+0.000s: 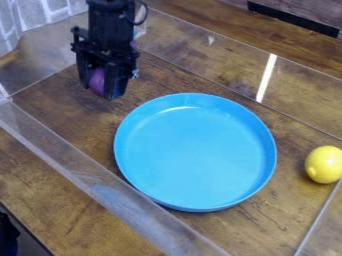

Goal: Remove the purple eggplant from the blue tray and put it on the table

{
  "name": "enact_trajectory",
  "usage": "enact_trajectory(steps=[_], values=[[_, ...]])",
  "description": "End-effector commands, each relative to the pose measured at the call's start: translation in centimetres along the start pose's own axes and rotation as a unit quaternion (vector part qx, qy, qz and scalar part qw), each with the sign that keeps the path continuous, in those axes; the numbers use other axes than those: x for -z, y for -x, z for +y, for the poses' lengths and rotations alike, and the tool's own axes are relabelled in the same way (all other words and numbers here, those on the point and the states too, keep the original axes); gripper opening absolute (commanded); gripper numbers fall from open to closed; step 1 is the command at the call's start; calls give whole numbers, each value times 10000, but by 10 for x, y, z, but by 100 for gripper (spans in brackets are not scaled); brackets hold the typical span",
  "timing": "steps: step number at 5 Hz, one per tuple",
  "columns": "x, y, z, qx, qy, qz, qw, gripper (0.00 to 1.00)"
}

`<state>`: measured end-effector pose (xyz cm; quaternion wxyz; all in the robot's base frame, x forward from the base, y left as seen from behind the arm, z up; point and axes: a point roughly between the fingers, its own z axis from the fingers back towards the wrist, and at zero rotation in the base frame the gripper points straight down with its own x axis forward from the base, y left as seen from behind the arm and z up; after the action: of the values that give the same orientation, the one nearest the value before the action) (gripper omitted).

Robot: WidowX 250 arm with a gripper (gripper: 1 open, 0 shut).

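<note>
Eggplant [99, 79] out of tray [195, 150], pinched between closed fingers of gripper [103, 82] in upper left of frame, low over table [54, 120]. Tray empty at centre. Left: set down on wood, release. Lemon [323, 164] at right edge.

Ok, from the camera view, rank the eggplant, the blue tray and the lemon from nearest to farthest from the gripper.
1. The purple eggplant, held between the jaws of the gripper, upper left.
2. The blue tray, on the table just below and right of the gripper.
3. The yellow lemon, far right edge, beyond the tray.
</note>
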<state>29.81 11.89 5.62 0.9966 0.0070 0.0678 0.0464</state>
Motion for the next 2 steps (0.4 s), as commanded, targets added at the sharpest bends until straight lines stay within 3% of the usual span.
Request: enact_trajectory(steps=[1, 2], values=[[-8, -12, 21, -175, -178, -240, 9994, 0], [5, -16, 29, -250, -261, -129, 9993, 0]])
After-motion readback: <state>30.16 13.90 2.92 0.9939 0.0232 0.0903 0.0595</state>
